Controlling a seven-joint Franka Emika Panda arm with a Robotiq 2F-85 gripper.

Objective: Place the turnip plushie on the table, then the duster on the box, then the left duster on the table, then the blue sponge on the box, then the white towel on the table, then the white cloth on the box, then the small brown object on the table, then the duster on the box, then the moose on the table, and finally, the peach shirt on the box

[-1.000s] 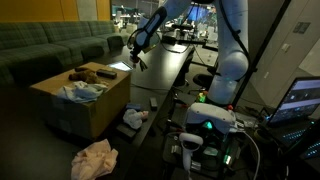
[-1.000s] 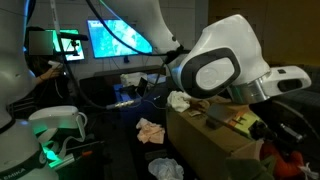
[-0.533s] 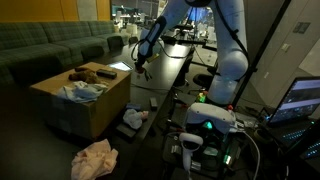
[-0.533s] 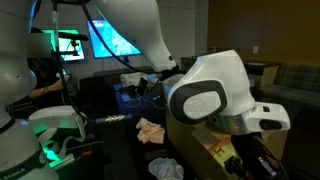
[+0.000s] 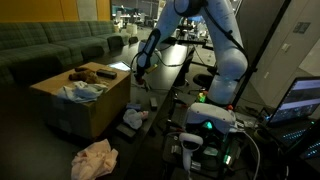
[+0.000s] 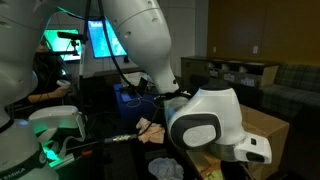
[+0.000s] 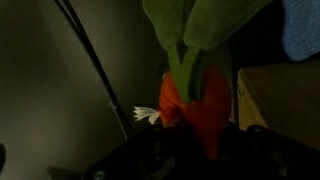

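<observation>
- Jaws closed on the turnip plushie (image 7: 192, 95): orange body, green leafy top, a white tuft, perhaps a tag in that dim wrist view.
- Gripper (image 5: 138, 72) holds it at the table (image 5: 172, 62) edge, near the box (image 5: 60, 108).
- One moose (image 5: 85, 73) and one white towel (image 5: 82, 91) on the box; one peach shirt (image 5: 95, 158) on the floor.

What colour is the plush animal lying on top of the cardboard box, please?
Dark brown; the moose shows best in an exterior view.
</observation>
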